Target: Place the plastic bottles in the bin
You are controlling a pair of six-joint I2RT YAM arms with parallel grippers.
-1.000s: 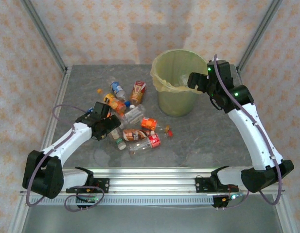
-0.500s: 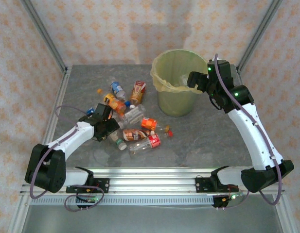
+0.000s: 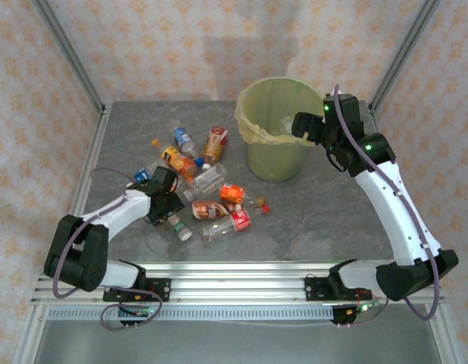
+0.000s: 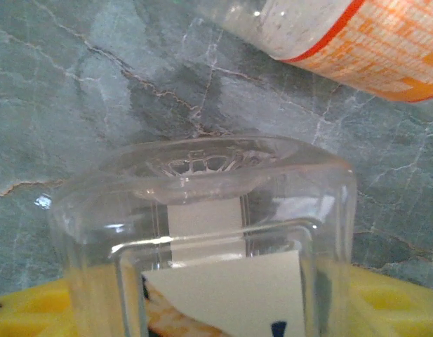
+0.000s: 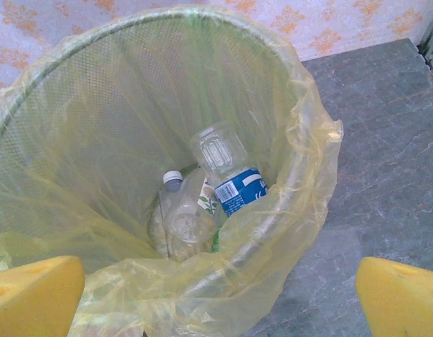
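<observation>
Few bottles were binned; approx. nine loose bottles lay twd left edge of table. Left gripper was set round a clear bottle, grip unclear; right gripper was held wide.

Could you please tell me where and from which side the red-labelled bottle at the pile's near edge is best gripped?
Probably across its labelled middle, from above. The red-labelled bottle lies on its side, long axis roughly left to right, so jaws set front to back would span its width. Bare table lies on its near side; another bottle sits close behind, so the far side is tight.
</observation>
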